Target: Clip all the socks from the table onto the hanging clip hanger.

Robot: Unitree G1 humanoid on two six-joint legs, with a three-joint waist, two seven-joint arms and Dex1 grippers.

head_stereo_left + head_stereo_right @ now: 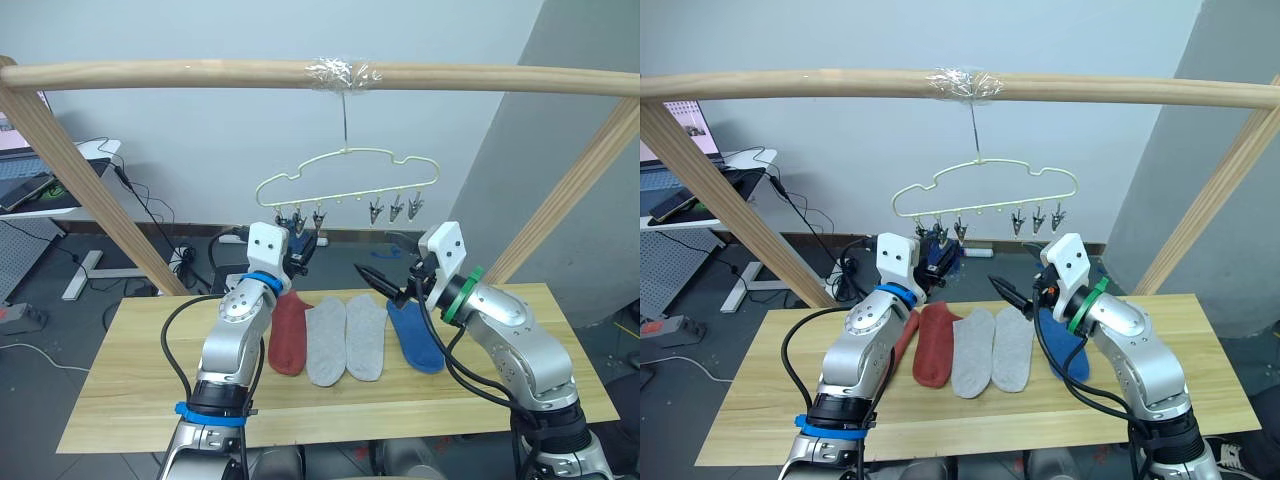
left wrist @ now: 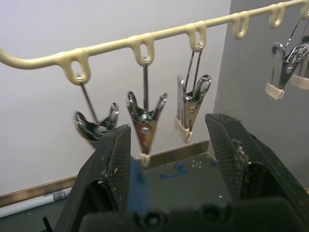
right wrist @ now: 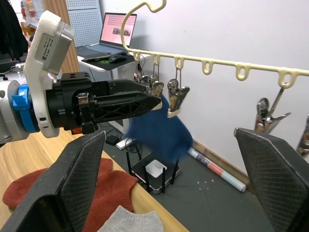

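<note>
The pale-yellow clip hanger (image 1: 345,165) hangs by its hook from the wooden pole, with three metal clips at each end. My left gripper (image 1: 300,255) is raised to the left-hand clips (image 2: 145,125), fingers open. A blue sock (image 3: 159,130) hangs just under those clips, its edge between the left gripper's fingers (image 2: 116,159). My right gripper (image 1: 385,282) is open and empty, held a little to the right and higher, above the table (image 1: 130,400). On the table lie a rust-red sock (image 1: 288,335), two grey socks (image 1: 326,340) (image 1: 366,335) and a blue sock (image 1: 415,338). A second rust-red sock (image 1: 904,338) peeks from behind my left arm.
The thick wooden pole (image 1: 200,72) spans the top, and slanted wooden posts (image 1: 90,195) (image 1: 570,200) come down to both back corners of the table. The right-hand clips (image 1: 397,208) hang free. A desk with a laptop (image 1: 30,180) and floor cables stand behind on the left.
</note>
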